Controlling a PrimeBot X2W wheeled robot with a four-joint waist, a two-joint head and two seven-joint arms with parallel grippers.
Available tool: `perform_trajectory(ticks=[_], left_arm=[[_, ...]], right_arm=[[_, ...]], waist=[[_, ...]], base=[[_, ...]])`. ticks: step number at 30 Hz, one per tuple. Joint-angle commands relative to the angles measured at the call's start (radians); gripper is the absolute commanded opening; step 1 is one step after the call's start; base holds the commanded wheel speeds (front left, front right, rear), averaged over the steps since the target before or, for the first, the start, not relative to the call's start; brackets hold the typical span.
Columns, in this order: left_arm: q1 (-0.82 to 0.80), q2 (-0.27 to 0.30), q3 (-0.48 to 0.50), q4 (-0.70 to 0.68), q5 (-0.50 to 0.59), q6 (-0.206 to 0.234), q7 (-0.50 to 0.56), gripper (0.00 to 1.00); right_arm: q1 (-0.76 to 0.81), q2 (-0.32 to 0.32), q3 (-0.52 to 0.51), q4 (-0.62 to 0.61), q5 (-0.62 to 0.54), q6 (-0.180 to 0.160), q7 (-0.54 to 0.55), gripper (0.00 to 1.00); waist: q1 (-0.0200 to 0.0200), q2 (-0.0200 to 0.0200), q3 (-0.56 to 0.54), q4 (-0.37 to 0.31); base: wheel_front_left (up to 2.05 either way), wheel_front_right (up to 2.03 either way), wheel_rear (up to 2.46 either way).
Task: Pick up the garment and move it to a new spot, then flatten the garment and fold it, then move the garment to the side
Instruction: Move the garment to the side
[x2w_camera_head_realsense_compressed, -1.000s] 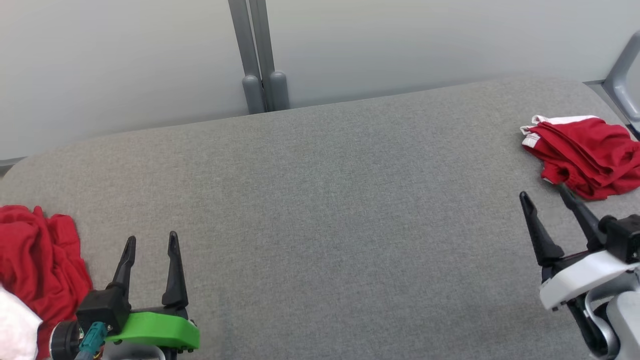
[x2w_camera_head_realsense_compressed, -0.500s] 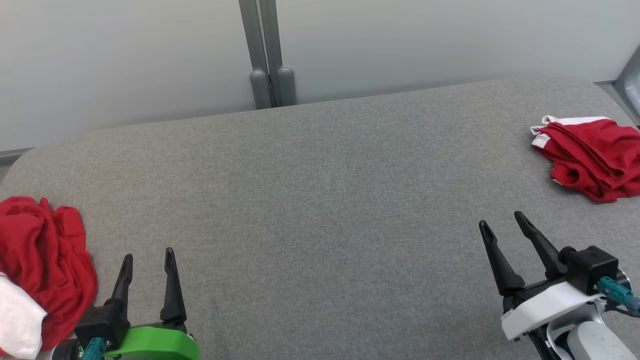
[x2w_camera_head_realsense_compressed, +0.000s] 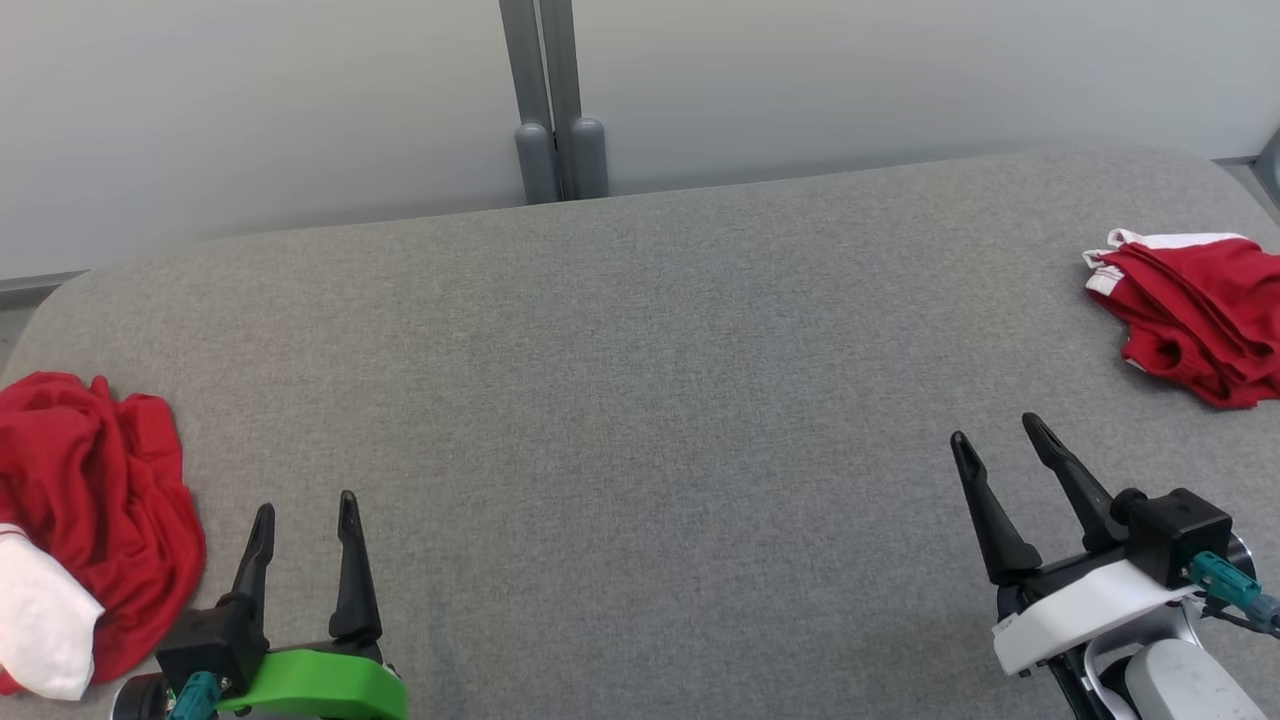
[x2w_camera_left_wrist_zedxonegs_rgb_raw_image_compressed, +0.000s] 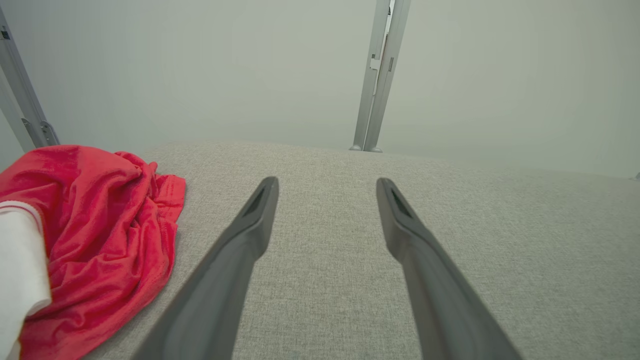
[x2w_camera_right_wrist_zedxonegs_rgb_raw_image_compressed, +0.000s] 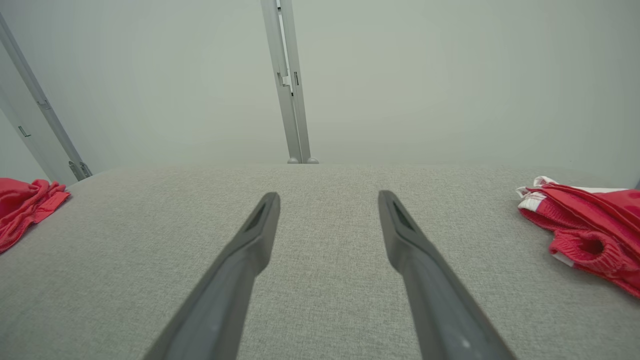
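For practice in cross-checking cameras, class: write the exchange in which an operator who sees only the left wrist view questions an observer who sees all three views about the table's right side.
Operator: I see one crumpled red garment beside my left gripper. Any other?
Observer: Yes, a second red garment, white-trimmed, lies near the table's right end.
Operator: And the right gripper?
Observer: Its jaws stand open over bare table, short of that garment.
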Motion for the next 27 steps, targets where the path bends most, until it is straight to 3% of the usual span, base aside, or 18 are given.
perform_trajectory(ticks=[1,9,27], left_arm=[[-0.010,0.000,0.001,-0.004,-0.001,0.001,0.000,1.00],[-0.024,0.001,-0.002,-0.008,0.009,0.000,0.000,1.00],[-0.044,0.001,0.040,0.049,0.036,0.009,0.000,1.00]], right_arm=[[0.009,0.004,-0.003,-0.005,-0.006,-0.001,-0.003,1.00],[0.012,0.013,-0.010,-0.010,-0.005,-0.001,-0.003,1.00],[0.007,0.046,0.023,0.012,-0.003,-0.001,-0.003,1.00]], waist=[[0.0001,0.0000,-0.001,0.002],[0.0001,0.0000,0.008,0.051],[0.0001,0.0000,-0.013,0.348]], base=[[0.00,0.00,0.00],[0.00,0.00,0.00],[0.00,0.00,0.00]])
